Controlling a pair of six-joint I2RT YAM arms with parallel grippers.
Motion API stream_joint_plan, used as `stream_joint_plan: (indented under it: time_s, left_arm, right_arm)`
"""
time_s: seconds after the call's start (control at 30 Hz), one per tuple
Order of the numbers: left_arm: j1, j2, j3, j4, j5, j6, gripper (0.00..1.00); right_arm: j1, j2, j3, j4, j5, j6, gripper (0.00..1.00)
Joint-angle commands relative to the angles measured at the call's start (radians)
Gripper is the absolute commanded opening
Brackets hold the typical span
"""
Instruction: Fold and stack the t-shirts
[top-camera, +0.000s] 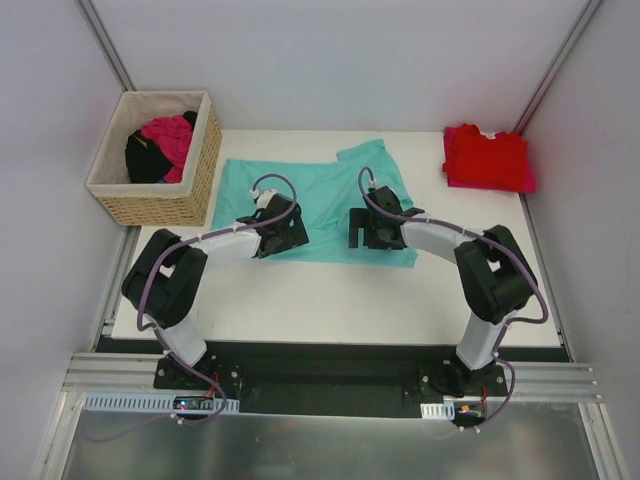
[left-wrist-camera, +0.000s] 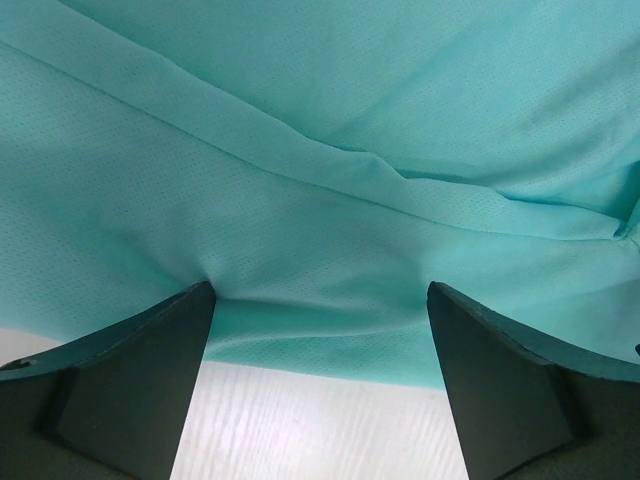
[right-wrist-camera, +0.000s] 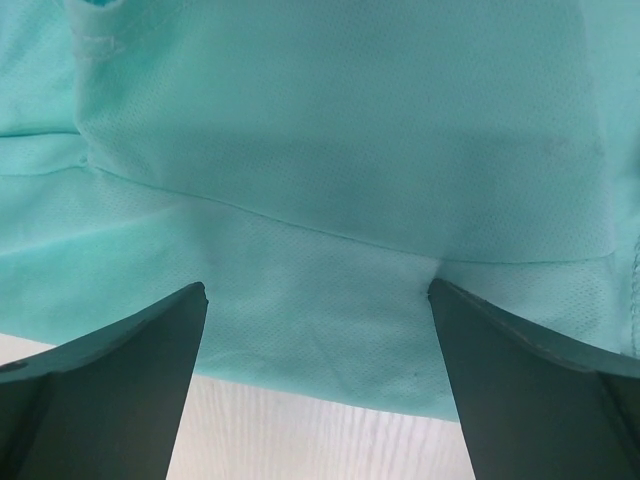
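Observation:
A teal t-shirt (top-camera: 320, 190) lies spread across the middle of the white table (top-camera: 330, 300), partly folded with a sleeve up at the top right. My left gripper (top-camera: 283, 232) stands open over its near left hem, fingertips pressing on the cloth (left-wrist-camera: 320, 210). My right gripper (top-camera: 362, 228) is open too, tips resting on the near hem of the teal cloth (right-wrist-camera: 330, 150). A folded red t-shirt (top-camera: 487, 158) sits at the table's far right corner. A magenta-pink shirt (top-camera: 170, 137) lies in the basket.
A wicker basket (top-camera: 190, 195) stands off the table's far left corner, holding the pink shirt and a black garment (top-camera: 145, 160). White walls close in on the left, right and back. Bare table runs along the near edge.

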Motion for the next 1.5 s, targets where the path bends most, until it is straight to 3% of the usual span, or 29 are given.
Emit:
stream_joint_plan:
  time_s: [0.0, 0.33, 0.5, 0.63, 0.9, 1.17, 1.47]
  left_arm:
    - [-0.079, -0.027, -0.126, -0.104, 0.029, -0.122, 0.88]
    - [-0.312, -0.225, -0.278, -0.245, -0.048, -0.336, 0.88]
    - [-0.462, -0.279, -0.275, -0.344, -0.088, -0.435, 0.88]
    - [-0.513, -0.3, -0.22, -0.444, -0.149, -0.465, 0.88]
    - [-0.515, -0.403, 0.011, -0.647, -0.333, -0.391, 0.88]
    - [-0.509, -0.426, 0.263, -0.739, -0.466, -0.218, 0.91]
    - [-0.23, -0.347, 0.357, -0.707, -0.451, -0.023, 0.94]
  right_arm:
    - [0.044, -0.079, -0.154, -0.111, 0.032, 0.067, 0.99]
    - [0.19, -0.32, -0.426, -0.176, 0.092, 0.219, 0.99]
    - [0.298, -0.458, -0.492, -0.239, 0.149, 0.32, 0.99]
    - [0.351, -0.551, -0.51, -0.33, 0.231, 0.363, 0.99]
    - [0.36, -0.685, -0.353, -0.489, 0.365, 0.296, 1.0]
    - [0.357, -0.593, -0.201, -0.426, 0.38, 0.185, 1.0]
    - [0.164, -0.38, -0.02, -0.274, 0.233, 0.078, 0.99]
